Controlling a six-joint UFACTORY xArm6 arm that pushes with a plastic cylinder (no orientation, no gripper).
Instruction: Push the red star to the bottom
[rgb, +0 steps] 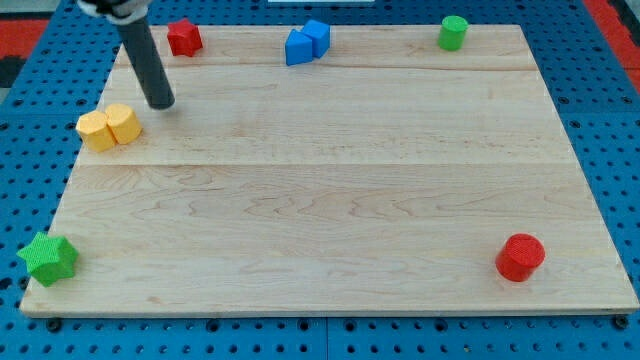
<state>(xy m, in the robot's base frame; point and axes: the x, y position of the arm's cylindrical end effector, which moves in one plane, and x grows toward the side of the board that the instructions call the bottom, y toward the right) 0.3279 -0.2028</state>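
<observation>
A wooden board (330, 200) seen from above. The red star (184, 37) sits at the far left edge. The bare rod's tip (161, 102) rests just nearer, untouching; it must circle behind the star before pushing it nearward.

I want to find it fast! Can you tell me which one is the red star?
Start at the wooden board and go to its corner at the view's top left. The small red star-shaped block sits on the edge there, just to the view's right of my tip and above it. The only other red piece, a round red cylinder block, is near the bottom right.
</observation>
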